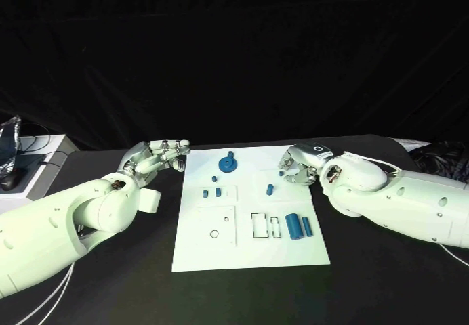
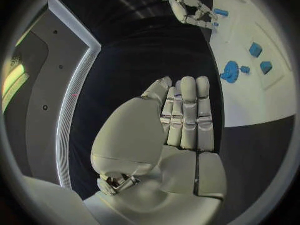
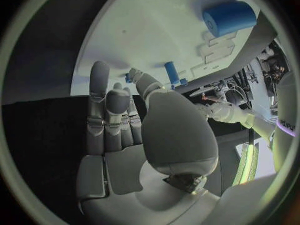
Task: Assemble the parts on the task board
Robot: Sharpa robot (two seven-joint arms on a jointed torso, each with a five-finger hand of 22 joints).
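The white task board (image 1: 249, 250) lies in the middle of the table. A blue gear (image 1: 228, 164) sits at its far end, small blue pieces (image 1: 211, 193) below it, and a short blue peg (image 1: 270, 189) stands near the centre. Two blue cylinders (image 1: 298, 225) lie side by side at the right. My left hand (image 1: 156, 157) hovers off the board's far left corner, fingers straight and holding nothing (image 2: 184, 120). My right hand (image 1: 301, 164) is at the board's far right edge, also holding nothing (image 3: 119, 115). The right wrist view shows the peg (image 3: 171, 72) and a cylinder (image 3: 229, 17).
Outlined rectangular slots (image 1: 261, 225) and a small round hole (image 1: 214, 233) mark the board's near half. A white box with cables (image 1: 34, 169) stands at the table's far left. Black table surface (image 1: 381, 271) surrounds the board.
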